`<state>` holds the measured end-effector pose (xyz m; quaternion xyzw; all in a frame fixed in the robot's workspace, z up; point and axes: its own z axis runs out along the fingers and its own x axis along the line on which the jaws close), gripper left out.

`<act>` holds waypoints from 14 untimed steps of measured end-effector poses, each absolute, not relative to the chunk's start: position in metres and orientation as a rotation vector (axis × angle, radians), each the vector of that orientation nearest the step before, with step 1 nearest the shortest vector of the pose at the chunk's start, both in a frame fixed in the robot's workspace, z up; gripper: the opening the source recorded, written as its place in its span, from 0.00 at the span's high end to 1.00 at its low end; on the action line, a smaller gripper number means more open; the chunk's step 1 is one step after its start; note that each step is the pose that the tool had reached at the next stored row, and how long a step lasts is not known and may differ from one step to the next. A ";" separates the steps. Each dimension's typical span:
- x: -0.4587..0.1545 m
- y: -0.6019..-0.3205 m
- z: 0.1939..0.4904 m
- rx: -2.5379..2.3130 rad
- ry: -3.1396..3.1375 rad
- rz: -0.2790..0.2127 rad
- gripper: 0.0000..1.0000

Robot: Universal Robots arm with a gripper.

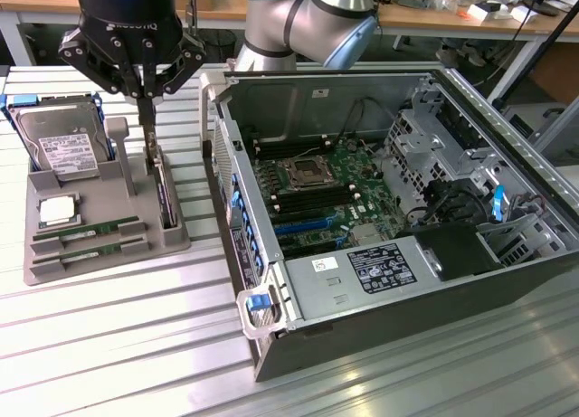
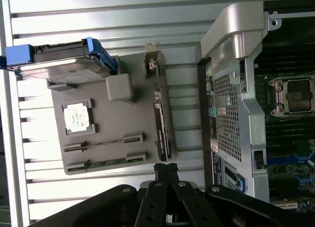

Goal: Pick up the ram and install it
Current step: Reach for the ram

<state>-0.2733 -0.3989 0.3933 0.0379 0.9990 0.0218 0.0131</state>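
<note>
Two green ram sticks stand on edge in slots at the near end of a grey holder (image 1: 54,263): one ram stick (image 1: 86,228) (image 2: 103,141) and a second ram stick (image 1: 92,250) (image 2: 106,163) beside it. My black gripper (image 1: 147,127) (image 2: 166,169) hangs above the holder with its fingers pressed together and nothing between them. It is over the end of an upright expansion card (image 1: 164,195) (image 2: 161,118), to the side of the ram. The open computer case (image 1: 380,209) lies on the exterior view's right, and its motherboard (image 1: 312,186) shows dark memory slots around the processor socket.
The holder also carries a silver hard drive (image 1: 63,146) (image 2: 64,67) in a blue frame, and a square processor chip (image 1: 56,209) (image 2: 77,116). The case wall (image 1: 231,191) (image 2: 231,104) rises close beside the holder. Everything rests on a ribbed metal table (image 1: 136,345). Cluttered benches stand behind.
</note>
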 end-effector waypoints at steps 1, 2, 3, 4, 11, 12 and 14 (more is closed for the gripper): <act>-0.275 -0.399 0.393 0.118 3.112 0.068 0.90; -0.275 -0.399 0.393 0.118 3.112 0.068 0.90; -0.277 -0.399 0.393 0.118 3.113 0.068 0.90; -0.278 -0.399 0.393 0.118 3.113 0.068 0.90; -0.287 -0.399 0.393 0.118 3.112 0.068 0.90; -0.290 -0.399 0.393 0.118 3.112 0.068 0.90; -0.292 -0.400 0.393 0.118 3.113 0.068 0.90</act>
